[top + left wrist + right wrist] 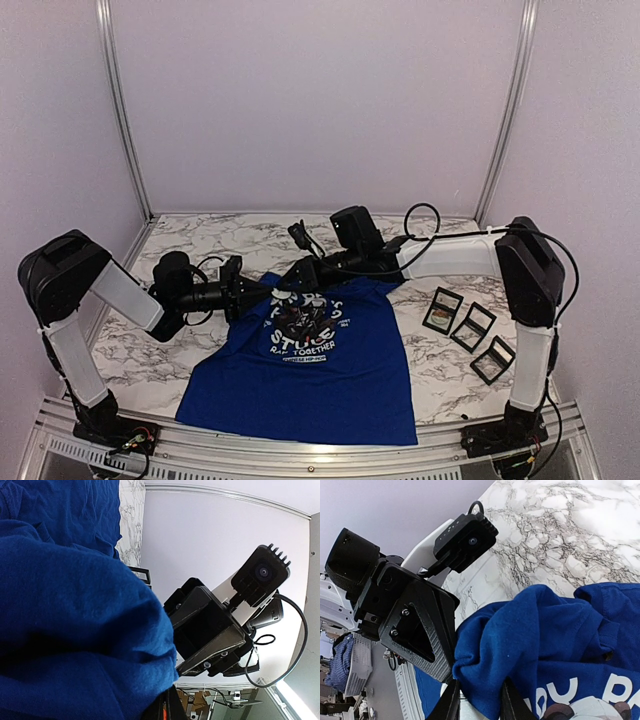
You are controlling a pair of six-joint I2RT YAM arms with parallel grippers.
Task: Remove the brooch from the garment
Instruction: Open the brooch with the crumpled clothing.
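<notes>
The royal-blue garment (pixel 310 380) lies on the marble table, its panda print and white lettering facing up. Its top edge is bunched and lifted between my two grippers. My left gripper (pixel 240 285) is shut on the upper left of that bunch. In the left wrist view the fabric (pixel 75 630) covers most of its fingers (pixel 167 707). My right gripper (pixel 300 272) pinches a thick fold of the fabric (pixel 560 640) between its fingers (pixel 451 702), right beside the left gripper (pixel 445 667). I cannot make out the brooch in any view.
Three small black boxes (pixel 473 326) lie in a row on the table to the right of the shirt. Metal frame posts (pixel 120 120) and walls close in the table at the back and sides. The aluminium rail (pixel 300 455) runs along the near edge.
</notes>
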